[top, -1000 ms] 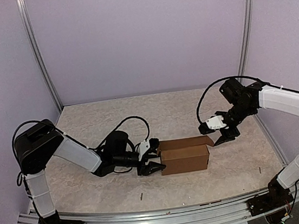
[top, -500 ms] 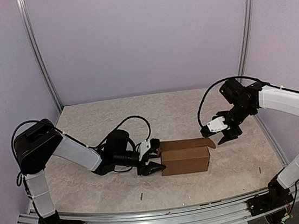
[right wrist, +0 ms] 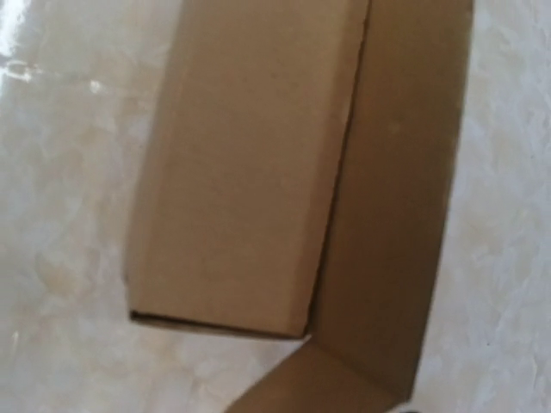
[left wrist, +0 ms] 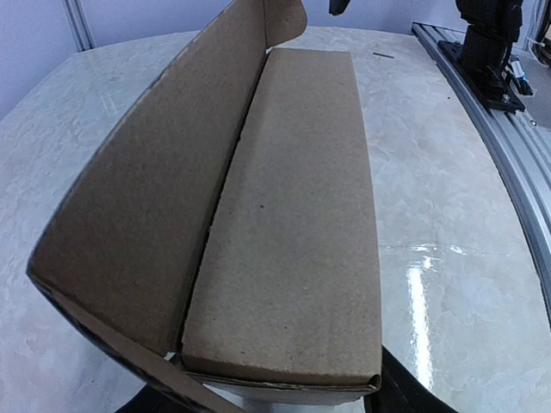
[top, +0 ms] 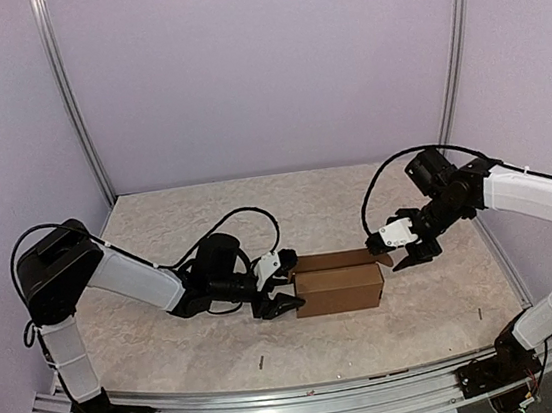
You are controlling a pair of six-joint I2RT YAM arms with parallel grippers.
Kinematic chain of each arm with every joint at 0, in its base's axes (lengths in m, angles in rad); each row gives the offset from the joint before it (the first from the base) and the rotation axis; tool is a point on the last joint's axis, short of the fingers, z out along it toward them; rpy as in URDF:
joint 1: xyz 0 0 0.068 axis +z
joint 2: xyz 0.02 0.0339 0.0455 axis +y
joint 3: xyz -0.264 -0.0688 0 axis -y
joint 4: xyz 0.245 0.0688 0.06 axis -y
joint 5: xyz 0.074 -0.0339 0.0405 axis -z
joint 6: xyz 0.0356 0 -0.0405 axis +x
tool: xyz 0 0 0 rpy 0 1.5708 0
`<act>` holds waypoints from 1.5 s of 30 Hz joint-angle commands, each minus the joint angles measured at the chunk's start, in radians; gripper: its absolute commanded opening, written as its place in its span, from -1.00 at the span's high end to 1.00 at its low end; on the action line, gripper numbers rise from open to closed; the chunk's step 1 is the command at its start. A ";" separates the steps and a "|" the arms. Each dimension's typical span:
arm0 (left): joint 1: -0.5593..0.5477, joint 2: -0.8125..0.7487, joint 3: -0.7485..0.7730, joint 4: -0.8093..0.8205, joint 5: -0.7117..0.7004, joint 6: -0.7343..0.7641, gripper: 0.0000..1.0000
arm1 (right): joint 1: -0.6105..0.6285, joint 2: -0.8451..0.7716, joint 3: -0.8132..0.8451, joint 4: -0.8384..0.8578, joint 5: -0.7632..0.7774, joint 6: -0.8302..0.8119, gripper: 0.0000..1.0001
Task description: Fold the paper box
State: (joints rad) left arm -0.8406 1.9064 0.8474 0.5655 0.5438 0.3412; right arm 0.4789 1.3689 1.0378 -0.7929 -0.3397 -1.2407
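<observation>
Left pincer [top: 291, 283] astride paper box [top: 339, 291] end; grip unclear | right pincer [top: 386, 252] spread, empty, above

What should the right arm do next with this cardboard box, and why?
Probably bring the right gripper down to press the raised back flap onto the box. That flap stands tilted along the far edge, the gripper hangs open beside its right end, and the left gripper sits at the left end.
</observation>
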 commanded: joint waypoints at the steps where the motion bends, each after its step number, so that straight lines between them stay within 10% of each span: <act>1: -0.028 -0.075 0.006 -0.065 -0.108 -0.023 -0.25 | 0.014 -0.026 -0.032 0.022 -0.028 0.031 -0.19; 45: -0.010 -0.064 0.114 -0.237 -0.290 -0.024 -0.44 | -0.081 0.048 0.023 -0.032 -0.128 0.014 -0.20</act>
State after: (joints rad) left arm -0.8558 1.8683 0.9447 0.3592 0.2623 0.3183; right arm 0.4152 1.4250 1.0508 -0.7986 -0.4397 -1.2079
